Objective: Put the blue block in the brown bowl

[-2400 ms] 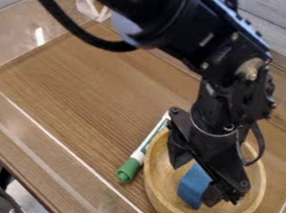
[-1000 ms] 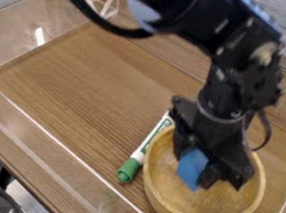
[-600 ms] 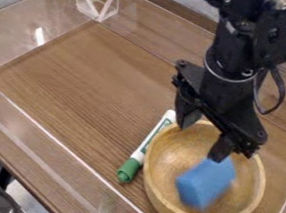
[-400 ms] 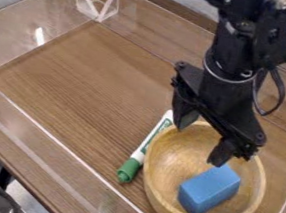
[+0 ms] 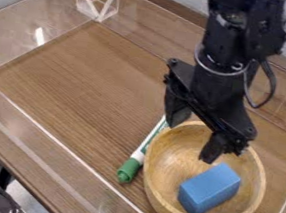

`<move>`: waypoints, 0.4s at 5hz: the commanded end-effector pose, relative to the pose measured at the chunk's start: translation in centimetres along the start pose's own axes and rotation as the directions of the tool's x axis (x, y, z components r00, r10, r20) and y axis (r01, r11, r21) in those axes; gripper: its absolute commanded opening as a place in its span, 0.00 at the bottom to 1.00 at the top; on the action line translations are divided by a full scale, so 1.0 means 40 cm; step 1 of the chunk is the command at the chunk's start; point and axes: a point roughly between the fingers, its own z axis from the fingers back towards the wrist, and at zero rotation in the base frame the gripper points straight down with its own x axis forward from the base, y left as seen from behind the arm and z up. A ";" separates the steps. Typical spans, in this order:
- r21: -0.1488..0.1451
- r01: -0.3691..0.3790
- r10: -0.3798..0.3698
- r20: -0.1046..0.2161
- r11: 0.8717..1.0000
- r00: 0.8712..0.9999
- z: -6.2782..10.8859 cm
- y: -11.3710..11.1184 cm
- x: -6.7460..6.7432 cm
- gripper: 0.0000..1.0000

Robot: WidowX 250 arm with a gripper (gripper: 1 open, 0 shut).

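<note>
With the blue block (image 5: pixel 209 190) lying flat inside the brown bowl (image 5: pixel 161 187), resting free on the bowl's floor toward its right side, task judged essentially complete; gripper (image 5: pixel 199 127) pointing straight down, fingers spread wide and empty, one dark finger over the bowl's left rim, the other hanging over the bowl's interior just above the block; no contact visible between fingers and block; bowl sitting near the front right corner of the wooden table (image 5: pixel 82 79), close to the front edge; green-and-white marker (image 5: pixel 140 155) lying on the table just beside the bowl's left rim, apparently touching or nearly so, not part of the job; clear plastic wall (image 5: pixel 22 126) running along the front left edge; remaining, as a judgement only: lifting the arm clear of the bowl without nudging rim or block; nothing else outstanding as far as visible.
</note>
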 end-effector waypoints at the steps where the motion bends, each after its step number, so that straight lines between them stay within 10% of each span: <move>1: -0.014 0.002 -0.001 0.067 1.000 0.998 0.054 0.014 0.031 1.00; 2: -0.019 0.024 -0.023 0.069 1.000 0.997 0.067 0.032 0.037 1.00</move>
